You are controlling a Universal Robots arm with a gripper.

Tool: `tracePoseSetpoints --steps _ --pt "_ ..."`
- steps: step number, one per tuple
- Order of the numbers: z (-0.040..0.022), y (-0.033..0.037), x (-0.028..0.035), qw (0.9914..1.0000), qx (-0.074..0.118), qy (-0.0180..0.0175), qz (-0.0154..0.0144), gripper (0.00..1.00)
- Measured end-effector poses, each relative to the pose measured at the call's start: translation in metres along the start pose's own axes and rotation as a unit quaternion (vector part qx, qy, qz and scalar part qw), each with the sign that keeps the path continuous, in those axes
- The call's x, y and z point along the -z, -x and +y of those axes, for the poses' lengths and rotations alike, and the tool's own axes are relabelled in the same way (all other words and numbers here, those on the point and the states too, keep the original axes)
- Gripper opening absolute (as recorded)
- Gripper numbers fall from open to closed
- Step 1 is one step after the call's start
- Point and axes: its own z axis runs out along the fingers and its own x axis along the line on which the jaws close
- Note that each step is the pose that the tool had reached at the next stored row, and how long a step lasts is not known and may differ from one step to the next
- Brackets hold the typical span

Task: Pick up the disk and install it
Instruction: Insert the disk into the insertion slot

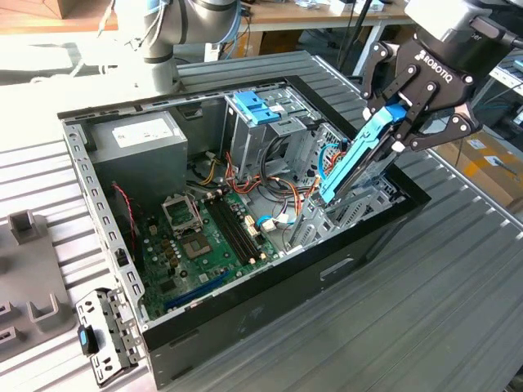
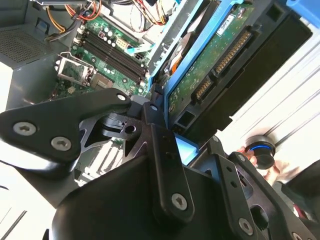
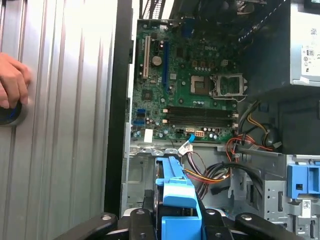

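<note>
At the exterior view's left, inside the open computer case [image 1: 79,163], I note a grey power-supply box [image 1: 122,151] bearing a white sticker [image 1: 140,131]; I cannot read its print. Centre: green motherboard [image 1: 192,245]. Right: the gripper [image 1: 398,122] is clamped on the upper end of the disk [image 1: 353,167], which stands steeply tilted, lower end above the drive bay [image 1: 369,198]. In the second wrist view its circuit board [image 2: 210,70] faces the camera.

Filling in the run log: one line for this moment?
gripper: shut on disk | disk: tilted, lower end above computer case | install: not yet seated
</note>
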Motion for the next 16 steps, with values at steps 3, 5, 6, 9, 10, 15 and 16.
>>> tracePoseSetpoints --steps 3,5,6,9,10,15,16 --pt "-0.0013 0.0102 -0.0112 0.99994 0.005 0.0010 0.0095 0.37" --pt "-0.0014 0.0100 -0.0119 0.99994 0.005 0.0010 0.0096 0.37" --pt "-0.0014 0.0099 -0.0124 0.99994 0.005 0.0010 0.0096 0.37" --pt "-0.0014 0.0093 -0.0135 0.99994 0.005 0.0010 0.0097 0.37" --pt "-0.0014 0.0090 -0.0139 0.99994 0.005 0.0010 0.0097 0.37" --pt "-0.0024 0.0081 -0.0166 0.99995 0.003 0.0008 0.0095 0.37" --pt "-0.0029 0.0080 -0.0173 0.99996 0.000 0.0006 0.0092 0.37"
